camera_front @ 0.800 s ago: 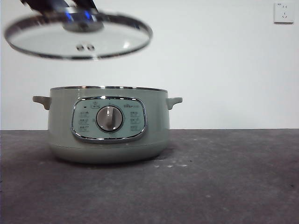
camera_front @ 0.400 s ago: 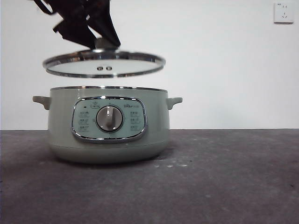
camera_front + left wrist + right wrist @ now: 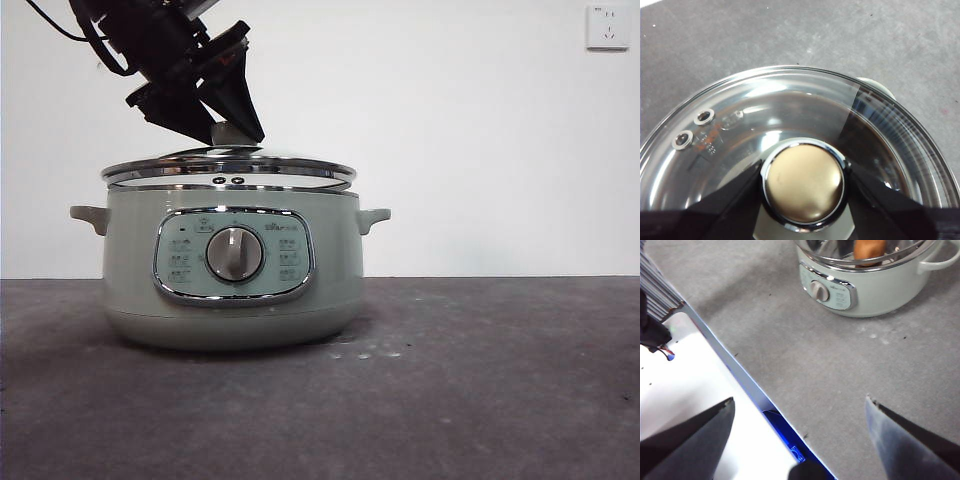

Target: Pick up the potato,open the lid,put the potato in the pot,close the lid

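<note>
Clamping the lid's (image 3: 228, 170) knob with left gripper (image 3: 804, 182), resting on the pot (image 3: 230, 270); likely heavy, slick, breakable glass; right gripper (image 3: 799, 415) spread wide.

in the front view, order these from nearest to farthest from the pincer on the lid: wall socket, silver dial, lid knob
1. lid knob, gripped by the left pincer above the pot.
2. silver dial, below on the pot's front panel.
3. wall socket, far off at the top corner.
</note>
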Tool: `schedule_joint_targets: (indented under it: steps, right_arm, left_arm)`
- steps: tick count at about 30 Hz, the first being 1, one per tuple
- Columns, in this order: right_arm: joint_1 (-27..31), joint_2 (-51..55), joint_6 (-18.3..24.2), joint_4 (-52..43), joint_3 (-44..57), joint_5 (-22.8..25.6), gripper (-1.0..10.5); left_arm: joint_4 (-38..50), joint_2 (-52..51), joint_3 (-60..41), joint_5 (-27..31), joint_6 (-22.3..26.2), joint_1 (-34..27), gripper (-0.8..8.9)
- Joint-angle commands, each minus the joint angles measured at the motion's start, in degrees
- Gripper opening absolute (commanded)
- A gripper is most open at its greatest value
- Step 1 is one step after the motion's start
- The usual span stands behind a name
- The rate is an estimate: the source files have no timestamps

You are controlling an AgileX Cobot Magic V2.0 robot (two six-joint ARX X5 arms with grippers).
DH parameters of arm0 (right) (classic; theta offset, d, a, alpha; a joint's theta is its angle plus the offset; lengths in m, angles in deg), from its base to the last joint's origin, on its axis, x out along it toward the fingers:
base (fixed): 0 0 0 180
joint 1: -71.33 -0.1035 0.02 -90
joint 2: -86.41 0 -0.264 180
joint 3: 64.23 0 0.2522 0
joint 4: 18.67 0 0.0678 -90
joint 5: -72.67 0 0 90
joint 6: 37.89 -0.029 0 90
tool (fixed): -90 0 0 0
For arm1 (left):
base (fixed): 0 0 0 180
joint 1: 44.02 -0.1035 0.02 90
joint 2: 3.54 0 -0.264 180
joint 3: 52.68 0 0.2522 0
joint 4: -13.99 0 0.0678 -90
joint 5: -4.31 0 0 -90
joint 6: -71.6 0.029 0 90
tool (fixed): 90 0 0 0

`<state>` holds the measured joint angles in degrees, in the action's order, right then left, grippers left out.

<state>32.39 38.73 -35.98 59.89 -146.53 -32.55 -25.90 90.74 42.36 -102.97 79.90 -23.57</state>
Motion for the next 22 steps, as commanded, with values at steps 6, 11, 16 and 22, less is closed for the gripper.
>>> schedule_joint_targets:
  steps: [6, 11, 16, 22]
  right_arm:
    - [-0.07, 0.07, -0.42, -0.33, 0.55, 0.09, 4.4]
    - [-0.07, 0.07, -0.39, -0.35, 0.55, 0.33, 4.4]
    - [-0.07, 0.07, -0.39, -0.33, 0.55, 0.33, 4.4]
    - [-0.07, 0.07, -0.39, -0.31, 0.55, 0.31, 4.4]
  left_arm:
    - [1.57, 0.87, 0.9, -0.66, 0.96, 0.13, -0.08]
    - [1.33, 1.22, 0.9, -0.66, 1.01, 0.31, -0.08]
    - [1.05, 1.51, 0.9, -0.63, 1.05, 0.28, -0.08]
    - [0.94, 1.51, 0.9, 0.37, 1.42, 0.28, -0.08]
